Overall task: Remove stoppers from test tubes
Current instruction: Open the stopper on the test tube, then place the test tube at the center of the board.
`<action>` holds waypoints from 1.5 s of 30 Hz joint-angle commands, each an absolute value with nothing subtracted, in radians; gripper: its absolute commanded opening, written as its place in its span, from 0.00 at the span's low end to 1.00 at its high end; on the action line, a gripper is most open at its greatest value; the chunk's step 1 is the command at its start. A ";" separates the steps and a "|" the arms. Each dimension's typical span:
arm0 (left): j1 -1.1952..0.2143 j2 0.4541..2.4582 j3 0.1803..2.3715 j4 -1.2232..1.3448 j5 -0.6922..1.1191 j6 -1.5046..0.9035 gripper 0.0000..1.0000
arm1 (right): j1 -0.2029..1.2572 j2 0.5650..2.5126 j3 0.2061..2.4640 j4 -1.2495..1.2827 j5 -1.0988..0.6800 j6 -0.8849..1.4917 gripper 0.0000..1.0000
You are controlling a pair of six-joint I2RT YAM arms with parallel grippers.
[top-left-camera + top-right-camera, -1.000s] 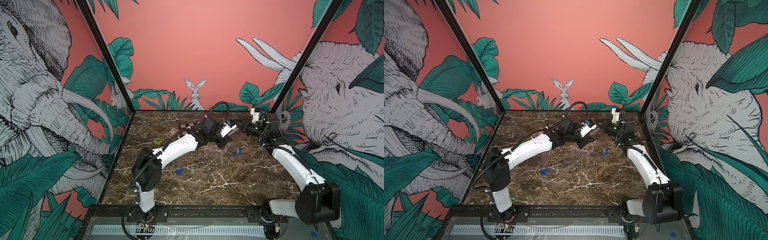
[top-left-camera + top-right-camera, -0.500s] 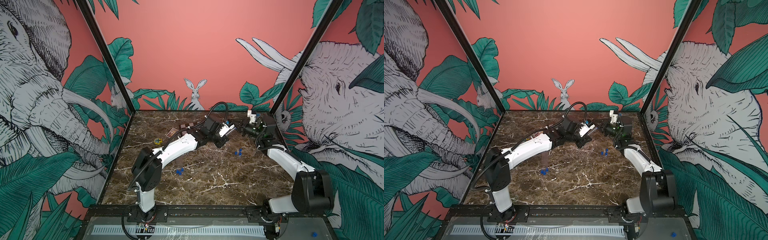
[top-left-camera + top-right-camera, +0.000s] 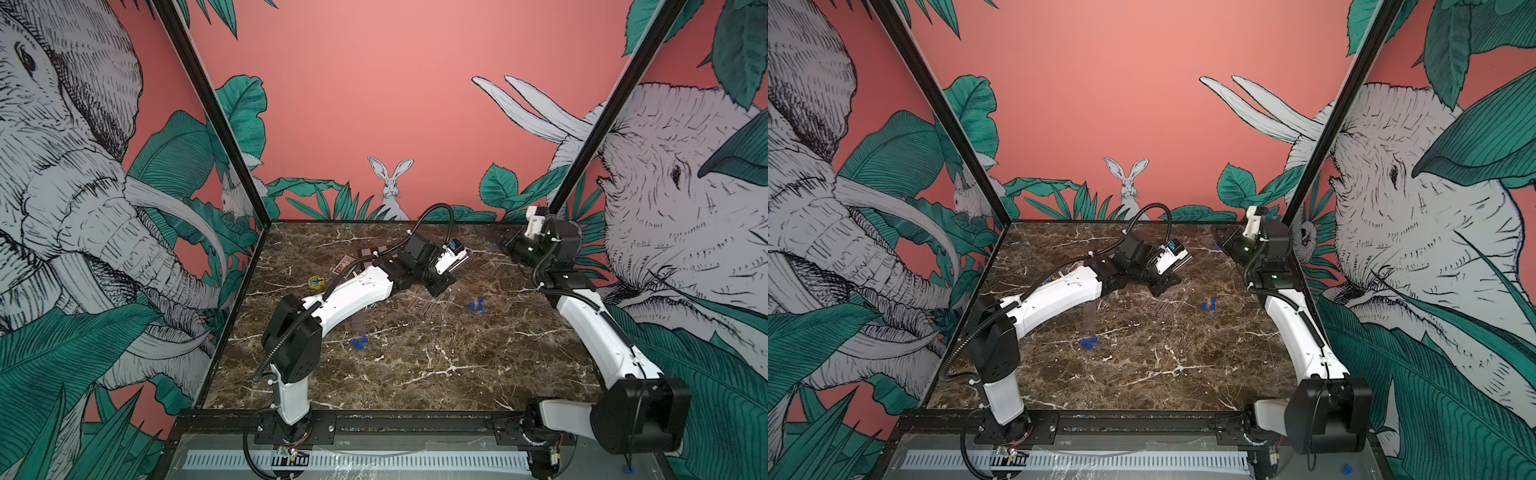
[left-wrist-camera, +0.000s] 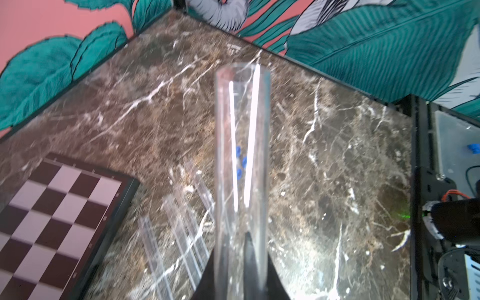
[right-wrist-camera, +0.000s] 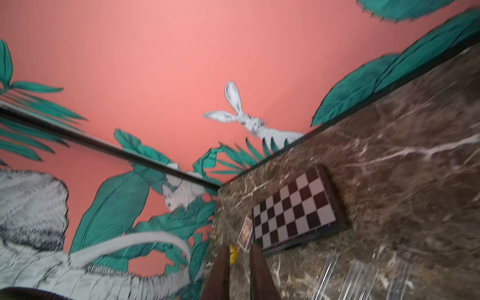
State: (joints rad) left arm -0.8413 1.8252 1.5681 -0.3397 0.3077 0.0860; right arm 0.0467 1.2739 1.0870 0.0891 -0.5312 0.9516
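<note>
While you are looking down in both top views, with the rabbit wall at twelve o'clock, the left gripper [image 3: 439,287] is hanging over the veined brown marble table [image 3: 415,374], just toward one o'clock of centre. Slim clear test tubes [image 3: 428,305] are lying side by side just beside it. Three stepped blue stoppers [image 3: 477,304] are sitting at three o'clock, and a second blue cluster [image 3: 1089,343] at eight o'clock. The right gripper [image 3: 506,244] is hovering at two o'clock, with a lone stopper [image 3: 494,245] just beside its tip; whether they are touching, you cannot tell.

In the left wrist view, the gripper's black tapered fingers [image 4: 259,275] are clamping a single tube [image 4: 241,155], glossy and round, its mouth standing open. The loose tubes are lying between it and the checkered chessboard [image 4: 59,215].

In the blurred right wrist view, the brown fingers [image 5: 219,272] are standing slightly apart with only a bare gap between them, and a small yellow piece [image 5: 233,253] is showing through it.
</note>
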 commanded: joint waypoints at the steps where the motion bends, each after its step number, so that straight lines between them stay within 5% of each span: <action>1: -0.836 1.777 1.561 -0.391 0.299 0.074 0.00 | 0.049 1.276 1.090 0.119 -0.484 0.941 0.00; 28: -0.792 1.775 1.345 -0.354 0.105 -0.161 0.00 | 0.080 1.128 0.801 0.000 -0.188 0.679 0.00; 45: -0.709 1.947 1.356 -0.371 0.094 -0.156 0.05 | 0.080 1.132 0.732 0.020 -0.186 0.662 0.00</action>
